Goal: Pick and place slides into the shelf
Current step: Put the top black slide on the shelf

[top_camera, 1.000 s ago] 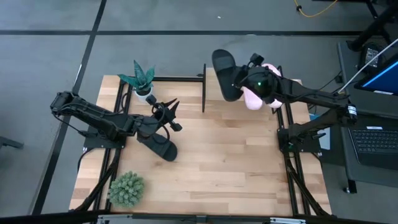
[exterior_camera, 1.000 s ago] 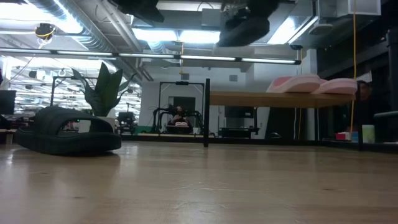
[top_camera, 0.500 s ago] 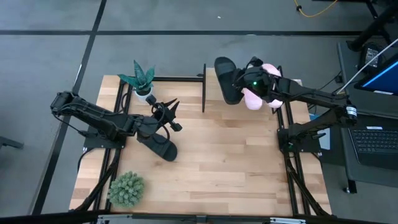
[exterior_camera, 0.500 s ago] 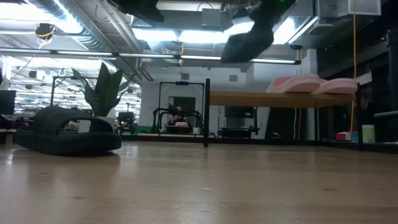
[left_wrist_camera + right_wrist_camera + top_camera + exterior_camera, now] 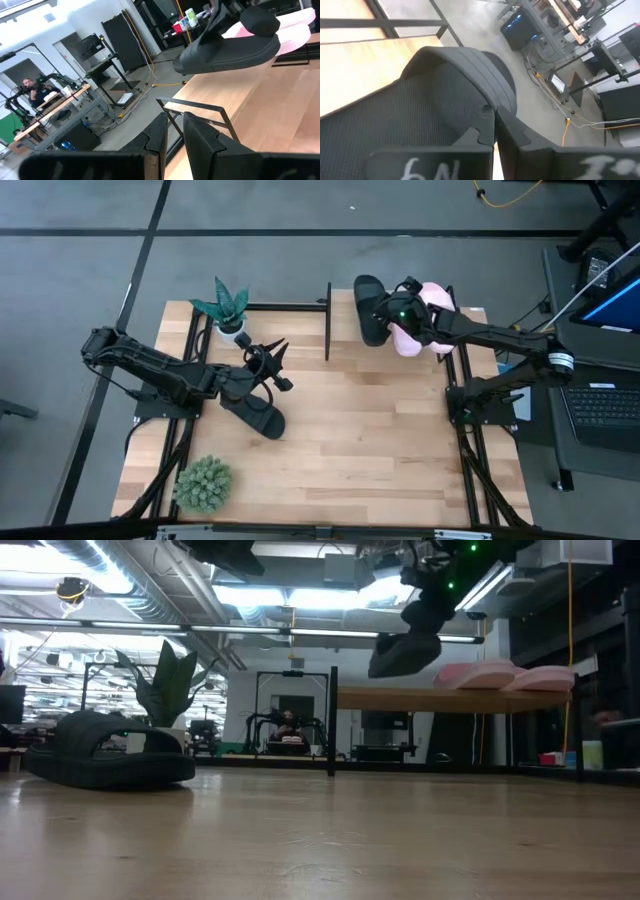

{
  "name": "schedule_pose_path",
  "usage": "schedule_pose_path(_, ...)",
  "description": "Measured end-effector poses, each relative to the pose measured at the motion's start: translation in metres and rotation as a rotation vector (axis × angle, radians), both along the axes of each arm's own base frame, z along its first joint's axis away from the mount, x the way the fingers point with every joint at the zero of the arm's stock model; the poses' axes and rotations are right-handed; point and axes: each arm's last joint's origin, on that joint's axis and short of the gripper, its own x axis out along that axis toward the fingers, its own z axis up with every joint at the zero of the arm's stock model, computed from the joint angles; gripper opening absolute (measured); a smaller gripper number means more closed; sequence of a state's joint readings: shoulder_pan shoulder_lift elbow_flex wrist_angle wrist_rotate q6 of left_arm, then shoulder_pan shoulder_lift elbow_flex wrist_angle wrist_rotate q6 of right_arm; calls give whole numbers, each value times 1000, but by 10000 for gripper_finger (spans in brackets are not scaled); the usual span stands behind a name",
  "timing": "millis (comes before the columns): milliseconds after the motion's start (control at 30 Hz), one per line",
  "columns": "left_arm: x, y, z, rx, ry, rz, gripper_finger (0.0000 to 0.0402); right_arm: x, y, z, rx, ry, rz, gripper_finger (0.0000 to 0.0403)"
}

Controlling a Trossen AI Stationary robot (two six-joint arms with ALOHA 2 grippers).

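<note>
An open workshop lies beyond the wood table [image 5: 340,440], where a person [image 5: 31,89] sits at a desk. At one o'clock the shelf [image 5: 345,305] carries pink slides [image 5: 425,320]. The right gripper [image 5: 392,310] pinches a black slide [image 5: 369,308] over the shelf, lower than a moment ago. At nine o'clock the left gripper [image 5: 272,366], fingers slightly apart, hangs beside the second black slide [image 5: 255,417].

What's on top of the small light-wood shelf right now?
Two pale pink foam slides lie on the small light-wood shelf. A black foam slide hangs above it in the right claw, not resting. Nothing else shows there.
</note>
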State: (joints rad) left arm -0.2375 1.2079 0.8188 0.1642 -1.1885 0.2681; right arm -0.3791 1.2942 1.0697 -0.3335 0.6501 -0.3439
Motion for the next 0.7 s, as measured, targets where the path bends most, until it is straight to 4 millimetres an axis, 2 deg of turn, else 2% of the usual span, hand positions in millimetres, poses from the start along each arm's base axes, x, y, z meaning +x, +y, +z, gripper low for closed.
schedule_pose_path(467, 0, 0, -2, -7, 7, 2, 53, -7, -9, -25, 28, 35, -26, 6)
schedule_pose_path(700, 0, 5, -2, -11, 2, 19, 53, -11, -16, -27, 22, 37, -55, 6)
